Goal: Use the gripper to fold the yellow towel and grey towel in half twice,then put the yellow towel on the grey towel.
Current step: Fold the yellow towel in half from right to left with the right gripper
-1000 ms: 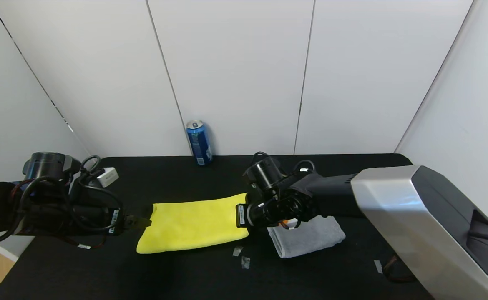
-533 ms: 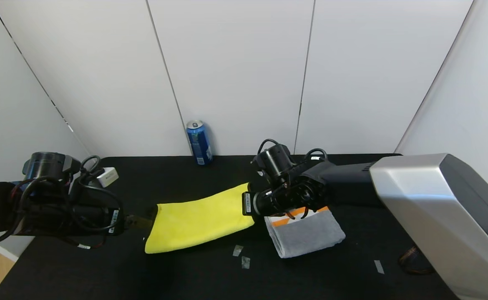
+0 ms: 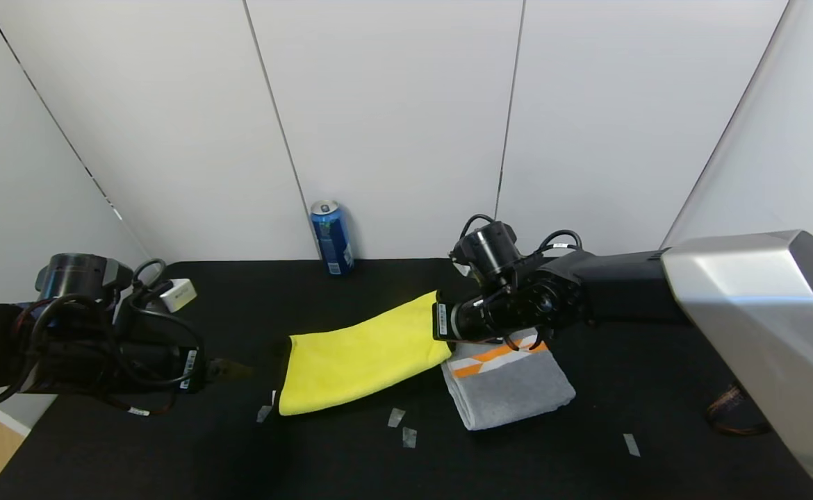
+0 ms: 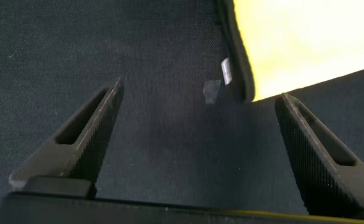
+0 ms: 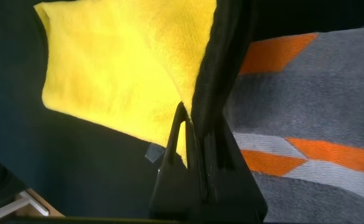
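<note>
Open black table (image 3: 135,444) at 6–7 o'clock, only tape bits (image 3: 401,427) there. Centre taken by yellow towel (image 3: 358,357), w/ grey towel (image 3: 511,385) just beside at 3. Blue can (image 3: 331,237) stands at 12 by wall; white box (image 3: 178,294) at 10.

No legible text, brand, number or sign found. Small white labels noted on the right arm (image 3: 441,321) and left arm (image 3: 190,361), print too small to read. Markings on the blue can (image 3: 331,238) likewise unreadable. Tag on the yellow towel (image 4: 226,70) blank or illegible.
</note>
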Motion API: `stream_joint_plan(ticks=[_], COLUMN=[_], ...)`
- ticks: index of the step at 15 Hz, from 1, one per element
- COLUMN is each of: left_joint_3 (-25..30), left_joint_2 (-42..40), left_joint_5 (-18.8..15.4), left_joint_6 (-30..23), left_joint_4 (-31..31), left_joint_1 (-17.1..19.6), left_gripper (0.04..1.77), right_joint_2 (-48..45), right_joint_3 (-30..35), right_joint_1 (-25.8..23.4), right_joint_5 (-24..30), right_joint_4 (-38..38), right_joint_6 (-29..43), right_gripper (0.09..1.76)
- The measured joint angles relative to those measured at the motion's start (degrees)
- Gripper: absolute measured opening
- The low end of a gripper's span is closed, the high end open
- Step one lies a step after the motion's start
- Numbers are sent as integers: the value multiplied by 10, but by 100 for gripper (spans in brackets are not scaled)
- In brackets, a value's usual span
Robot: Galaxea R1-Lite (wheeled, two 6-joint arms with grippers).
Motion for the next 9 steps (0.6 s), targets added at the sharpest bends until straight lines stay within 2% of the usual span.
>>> stream_joint_plan(ticks=[5, 9], left_joint_3=[1, 2], left_joint_2=[-3, -4], left_joint_5=[0, -1], left_joint_6=[0, 0], left_joint_4=[0, 1], left_joint_1=[0, -1], left_gripper=[172, 172], right_joint_2=[-21, -26], right_joint_3=[13, 2], right_joint_1=[-15, -4], right_joint_5=[-1, -1], right_joint_4=[10, 10], right_joint_6=[-13, -14], right_gripper=[12, 12])
